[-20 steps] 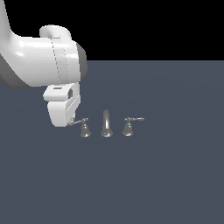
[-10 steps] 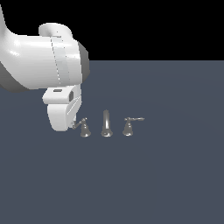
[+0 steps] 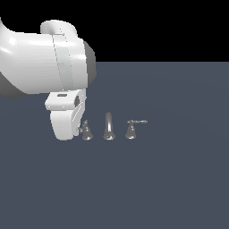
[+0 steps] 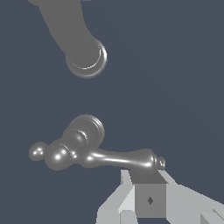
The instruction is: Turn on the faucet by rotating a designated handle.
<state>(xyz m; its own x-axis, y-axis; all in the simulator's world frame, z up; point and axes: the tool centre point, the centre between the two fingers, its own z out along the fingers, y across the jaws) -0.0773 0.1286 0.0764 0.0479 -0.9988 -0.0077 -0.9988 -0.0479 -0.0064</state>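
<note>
The handle (image 4: 83, 151) stands at the exterior view's left of the spout (image 3: 108, 126), its lever (image 4: 127, 159) lying level. The gripper (image 4: 148, 199) is set against the lever's tip; whether the jaws are spread or pressed together cannot be told. Contact is judged made, and the rotation is judged largely done.
</note>
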